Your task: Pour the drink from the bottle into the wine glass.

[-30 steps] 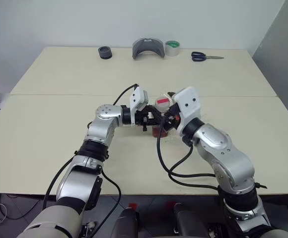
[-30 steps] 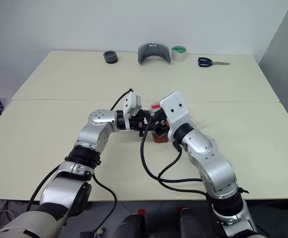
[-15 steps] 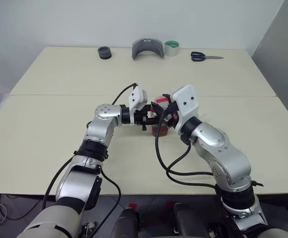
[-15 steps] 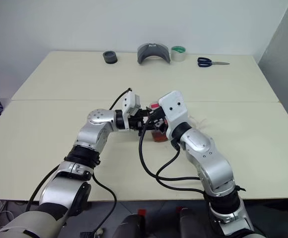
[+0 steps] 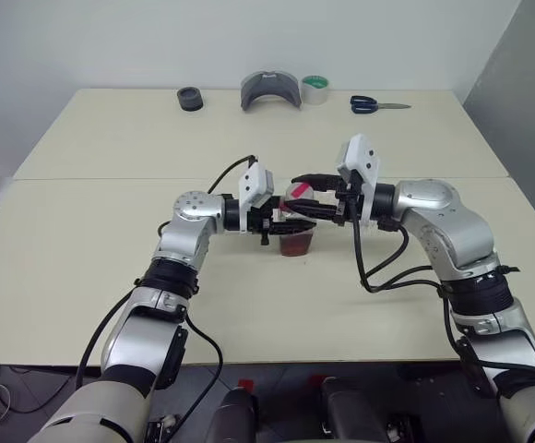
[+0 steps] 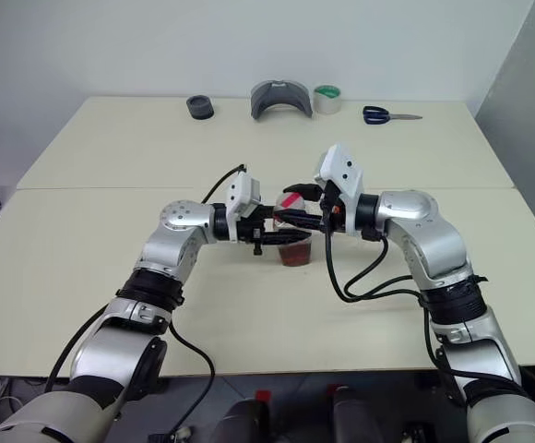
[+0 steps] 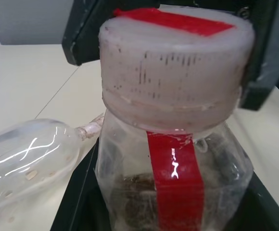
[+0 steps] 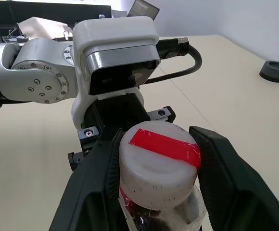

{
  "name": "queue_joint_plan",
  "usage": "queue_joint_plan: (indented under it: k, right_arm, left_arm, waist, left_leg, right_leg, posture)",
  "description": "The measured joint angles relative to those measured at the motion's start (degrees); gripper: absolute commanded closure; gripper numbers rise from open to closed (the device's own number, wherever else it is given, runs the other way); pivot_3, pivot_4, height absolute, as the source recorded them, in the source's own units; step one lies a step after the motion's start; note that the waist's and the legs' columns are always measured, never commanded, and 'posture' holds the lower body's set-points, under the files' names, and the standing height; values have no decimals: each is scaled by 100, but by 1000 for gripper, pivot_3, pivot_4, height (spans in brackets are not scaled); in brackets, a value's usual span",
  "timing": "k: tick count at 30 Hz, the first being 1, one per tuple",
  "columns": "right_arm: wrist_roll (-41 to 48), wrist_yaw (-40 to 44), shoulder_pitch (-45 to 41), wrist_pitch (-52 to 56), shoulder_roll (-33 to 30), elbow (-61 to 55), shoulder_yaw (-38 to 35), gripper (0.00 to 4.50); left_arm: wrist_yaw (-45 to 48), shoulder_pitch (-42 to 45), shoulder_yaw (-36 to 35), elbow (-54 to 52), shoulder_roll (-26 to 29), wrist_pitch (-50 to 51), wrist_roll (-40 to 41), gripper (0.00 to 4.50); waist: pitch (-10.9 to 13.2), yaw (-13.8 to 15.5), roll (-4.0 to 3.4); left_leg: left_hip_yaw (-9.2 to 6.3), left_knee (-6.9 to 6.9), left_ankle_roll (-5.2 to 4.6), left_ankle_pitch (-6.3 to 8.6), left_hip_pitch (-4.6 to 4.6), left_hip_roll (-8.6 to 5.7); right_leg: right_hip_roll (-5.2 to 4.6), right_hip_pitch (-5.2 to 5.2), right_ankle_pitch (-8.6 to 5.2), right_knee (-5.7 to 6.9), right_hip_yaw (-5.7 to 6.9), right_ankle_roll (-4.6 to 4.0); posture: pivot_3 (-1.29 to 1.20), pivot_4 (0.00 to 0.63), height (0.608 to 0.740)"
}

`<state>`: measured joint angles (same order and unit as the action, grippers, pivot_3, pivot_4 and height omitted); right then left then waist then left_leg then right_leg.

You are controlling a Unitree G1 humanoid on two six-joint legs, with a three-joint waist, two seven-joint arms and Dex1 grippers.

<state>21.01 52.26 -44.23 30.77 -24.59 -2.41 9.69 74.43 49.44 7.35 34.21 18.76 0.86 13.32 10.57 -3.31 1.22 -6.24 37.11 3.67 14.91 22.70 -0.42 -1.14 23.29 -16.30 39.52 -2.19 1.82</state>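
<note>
A: Bottle is standing upright on the cream table, just right of frame centre in the head views. Reddish-brown drink is sitting low in it, cap is on, white with a red strip.

B: Left gripper?

A: It is coming in from the left and its black fingers are clamped on the bottle body; the left wrist view is showing them hugging both sides of the plastic.

B: And the right one?

A: Right gripper is reaching in from the right at cap height. In the right wrist view its two fingers are standing apart, one on each side of the cap. Whether they are touching the cap I cannot tell; there looks to be a thin gap on at least one side.

B: Wine glass?

A: Clear wine glass is lying on its side on the table just beside the bottle, bowl and stem showing at lower left in the left wrist view. In the head views it is hard to make out behind the grippers.

B: Anything else?

A: Along the far edge, top of frame: a black ring, a grey curved piece, a tape roll and scissors, all well apart from the bottle.
</note>
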Motion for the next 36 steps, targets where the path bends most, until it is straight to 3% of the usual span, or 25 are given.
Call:
queue_joint_plan:
  k: [3, 4, 12, 19, 36]
  right_arm:
    - [79, -141, 244, 250, -82, -375, -148, 205]
    - [121, -183, 345, 350, -169, -577, -199, 161]
    - [254, -876, 700, 724, -141, -1598, -435, 161]
    - [-391, -1587, 715, 465, 83, -1524, -171, 161]
    - [-447, -1618, 940, 326, -90, -1655, -167, 161]
  left_arm:
    - [-1, 0, 1, -16, 0, 3, 0, 2714]
    - [-1, -1, 0, -22, 1, 4, 2, 2714]
    - [-5, -1, 0, -23, -20, 12, 3, 2714]
    - [-16, 0, 0, -22, -73, 39, 3, 2714]
    - [-85, 4, 4, -20, -94, 126, 2, 2715]
  waist:
    - [0, 10, 0]
    - [0, 12, 0]
    - [0, -3, 0]
    - [0, 7, 0]
    - [0, 6, 0]
  left_leg:
    - [-3, 0, 0, 0, 4, 0]
    - [-3, 0, 0, 0, 6, -1]
    - [-1, -2, 0, 0, 0, 3]
    - [0, 1, 1, 0, 2, -1]
    - [0, 0, 0, 0, 1, 0]
  right_leg:
    - [-1, 1, 0, -1, 2, 0]
    - [-2, 1, 0, -2, 2, 0]
    - [3, 2, 0, 3, 0, 0]
    - [1, 2, 0, 2, -1, 0]
    - [2, 2, 0, 4, -1, 0]
  posture:
    - [0, 150, 740]
    - [0, 150, 740]
    - [0, 150, 740]
    - [0, 150, 740]
    - [0, 150, 740]
